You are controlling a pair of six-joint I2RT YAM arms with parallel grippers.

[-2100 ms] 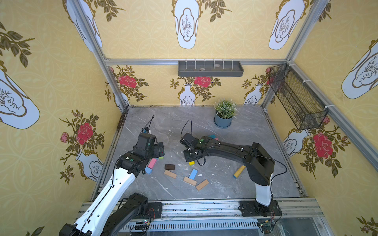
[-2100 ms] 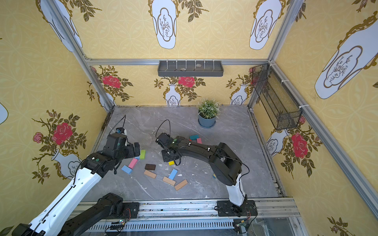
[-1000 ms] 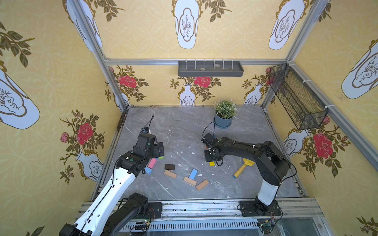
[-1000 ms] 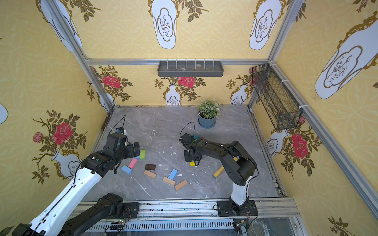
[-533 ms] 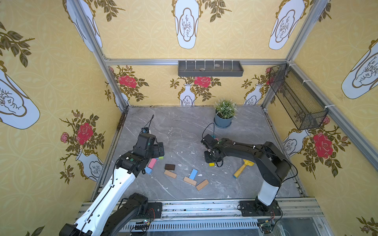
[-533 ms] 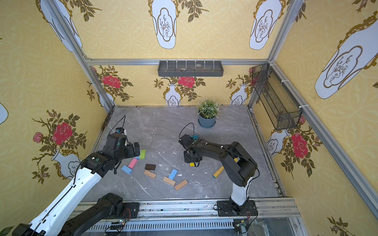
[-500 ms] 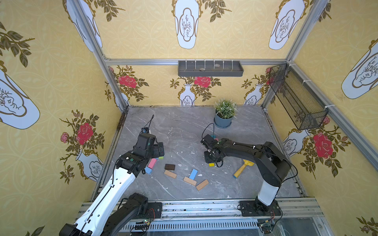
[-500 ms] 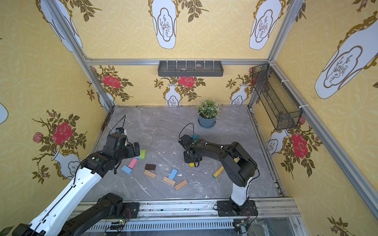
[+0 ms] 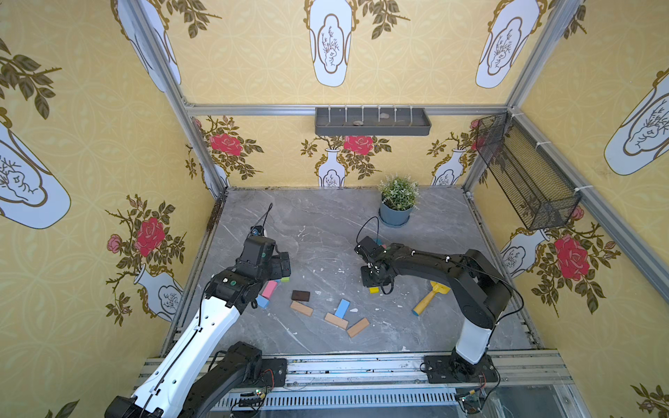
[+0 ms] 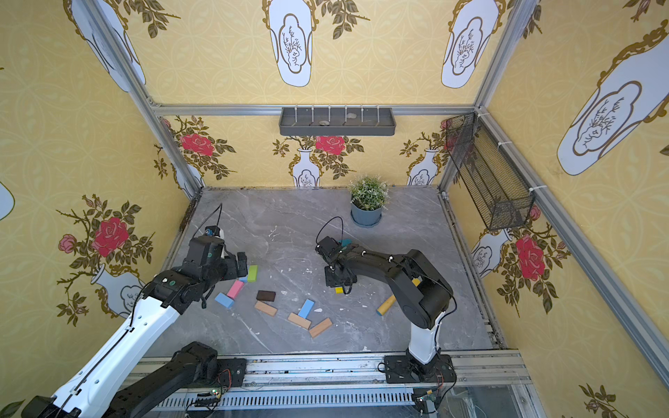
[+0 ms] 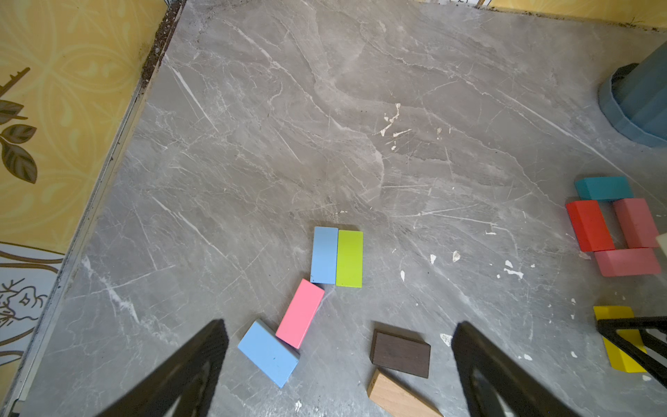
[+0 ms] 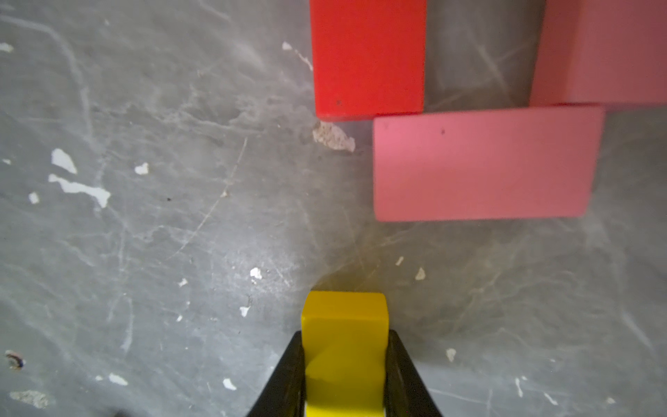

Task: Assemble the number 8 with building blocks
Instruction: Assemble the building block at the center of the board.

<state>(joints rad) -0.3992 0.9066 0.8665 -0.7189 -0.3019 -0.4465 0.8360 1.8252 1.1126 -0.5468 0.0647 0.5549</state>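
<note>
My right gripper point(image 12: 344, 339) is shut on a yellow block point(image 12: 344, 346), low over the table point(image 9: 325, 231); in both top views the block point(image 9: 374, 290) point(image 10: 339, 290) peeks out under the gripper. Just beyond it lies a partial loop of blocks: red point(image 12: 368, 57), pink point(image 12: 483, 162), another pink point(image 11: 636, 222) and teal point(image 11: 603, 187). My left gripper point(image 11: 339, 343) is open and holds nothing, above loose blocks: light blue point(image 11: 324, 254), green point(image 11: 349, 258), pink point(image 11: 300, 313), light blue point(image 11: 267, 353), dark brown point(image 11: 400, 353) and tan point(image 11: 397, 399).
More loose blocks lie near the front: a light blue one point(image 9: 342, 308) and two tan ones point(image 9: 336, 320) point(image 9: 358, 327). A yellow toy tool point(image 9: 429, 298) lies under the right arm. A potted plant point(image 9: 396, 213) stands at the back.
Since two seconds ago the right arm has swung right with the yellow block. Over the last second its jaws have stayed shut on the block. The left arm has not moved.
</note>
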